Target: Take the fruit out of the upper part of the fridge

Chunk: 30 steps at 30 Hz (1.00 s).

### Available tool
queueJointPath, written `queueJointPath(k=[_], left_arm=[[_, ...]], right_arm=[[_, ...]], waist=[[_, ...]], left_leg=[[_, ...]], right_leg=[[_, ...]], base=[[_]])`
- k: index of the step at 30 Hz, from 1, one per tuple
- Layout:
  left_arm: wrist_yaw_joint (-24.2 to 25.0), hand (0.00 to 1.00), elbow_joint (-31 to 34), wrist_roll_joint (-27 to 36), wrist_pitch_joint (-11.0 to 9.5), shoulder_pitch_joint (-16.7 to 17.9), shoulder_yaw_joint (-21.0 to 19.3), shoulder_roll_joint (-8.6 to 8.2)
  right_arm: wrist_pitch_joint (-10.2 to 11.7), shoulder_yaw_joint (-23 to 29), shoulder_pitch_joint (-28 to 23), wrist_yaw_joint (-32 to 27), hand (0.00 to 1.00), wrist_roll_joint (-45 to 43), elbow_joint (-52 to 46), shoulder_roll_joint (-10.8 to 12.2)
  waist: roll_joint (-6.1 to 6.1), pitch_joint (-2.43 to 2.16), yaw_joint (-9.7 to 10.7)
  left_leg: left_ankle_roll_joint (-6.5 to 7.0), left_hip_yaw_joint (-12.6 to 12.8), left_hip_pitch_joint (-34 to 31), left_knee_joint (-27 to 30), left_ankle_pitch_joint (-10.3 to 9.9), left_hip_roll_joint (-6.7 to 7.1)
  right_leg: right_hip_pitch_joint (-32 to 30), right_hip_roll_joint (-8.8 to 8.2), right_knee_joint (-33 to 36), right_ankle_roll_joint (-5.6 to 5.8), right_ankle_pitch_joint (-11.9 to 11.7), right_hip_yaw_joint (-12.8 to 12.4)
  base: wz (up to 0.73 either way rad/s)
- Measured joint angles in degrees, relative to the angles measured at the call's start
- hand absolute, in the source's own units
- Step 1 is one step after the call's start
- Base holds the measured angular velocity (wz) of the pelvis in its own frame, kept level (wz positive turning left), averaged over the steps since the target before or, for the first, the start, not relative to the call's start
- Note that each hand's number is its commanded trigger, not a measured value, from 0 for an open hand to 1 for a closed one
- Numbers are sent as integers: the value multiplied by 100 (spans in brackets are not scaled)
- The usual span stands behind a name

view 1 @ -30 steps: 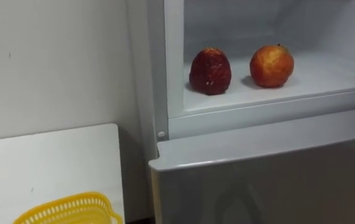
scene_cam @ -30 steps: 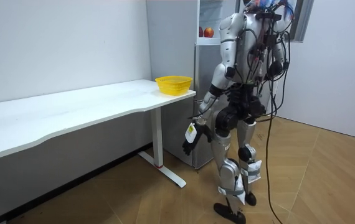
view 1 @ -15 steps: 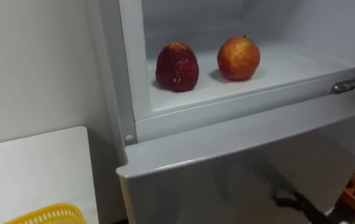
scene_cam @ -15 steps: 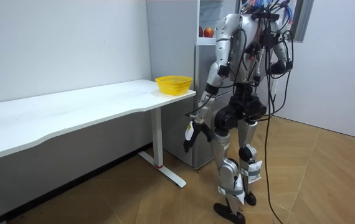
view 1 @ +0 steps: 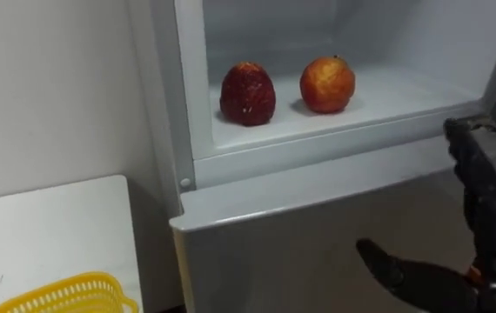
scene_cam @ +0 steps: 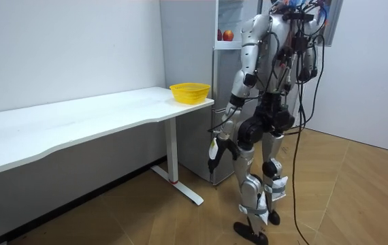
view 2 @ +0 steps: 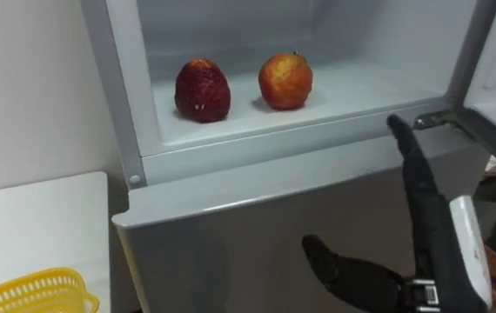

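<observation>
Upper fridge point(view 2: 352, 97) open; right robot hand point(view 2: 429, 213) upright before it, fingers straight.

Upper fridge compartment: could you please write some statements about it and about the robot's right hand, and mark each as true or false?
1. The dark red fruit and the orange-red fruit stand on the upper shelf. True.
2. The right hand holds the orange-red fruit. False: it is open and touches neither fruit.
3. The yellow basket is on the upper shelf. False: it stands on the white table.
4. The lower fridge door is closed. True.
</observation>
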<state>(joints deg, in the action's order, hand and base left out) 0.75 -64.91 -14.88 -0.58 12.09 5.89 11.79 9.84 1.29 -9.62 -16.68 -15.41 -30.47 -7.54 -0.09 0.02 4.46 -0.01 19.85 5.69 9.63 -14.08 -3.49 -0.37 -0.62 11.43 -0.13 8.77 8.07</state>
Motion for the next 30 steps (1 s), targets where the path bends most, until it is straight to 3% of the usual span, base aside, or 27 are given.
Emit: queueJointPath(k=[6,15,17,22,28,30], left_arm=[[111,0,-152,-63,-1,-78,-7,26],[107,0,-201,-286,-19,-112,3,25],[104,0,-201,-285,-19,-84,2,26],[132,0,-204,-299,-15,-71,-9,27],[230,0,-185,-612,50,-156,-79,26],[223,0,-180,-616,84,-134,-80,26]], right_arm=[[331,-78,106,-495,0,-140,-203,-154],[345,-353,638,-850,0,-673,-201,-217],[348,-363,652,-921,0,-739,-200,-222],[452,-458,1017,-1036,0,-723,-168,-273],[453,-441,1748,-1027,0,-710,114,-768],[452,-442,1865,-995,0,-673,261,-812]], waist=[[-30,-6,-183],[-75,-11,-352],[-119,-31,-426],[-224,9,-591],[-275,6,-659],[-272,13,-689]], left_leg=[[0,-117,14,-15,0,-13],[-6,-281,-1,-14,4,10],[-8,-287,7,-12,6,9],[-9,-337,44,0,8,11],[-2,-480,39,-32,6,7],[-3,-498,81,-33,7,7]], right_leg=[[77,-1,-69,12,-34,87],[143,-23,-89,14,-33,371],[155,-22,-89,15,-32,377],[232,-41,-103,14,-32,477],[297,-80,-94,15,-32,648],[349,-75,-99,15,-32,658]], base=[[8],[7],[4],[5],[12],[6]])
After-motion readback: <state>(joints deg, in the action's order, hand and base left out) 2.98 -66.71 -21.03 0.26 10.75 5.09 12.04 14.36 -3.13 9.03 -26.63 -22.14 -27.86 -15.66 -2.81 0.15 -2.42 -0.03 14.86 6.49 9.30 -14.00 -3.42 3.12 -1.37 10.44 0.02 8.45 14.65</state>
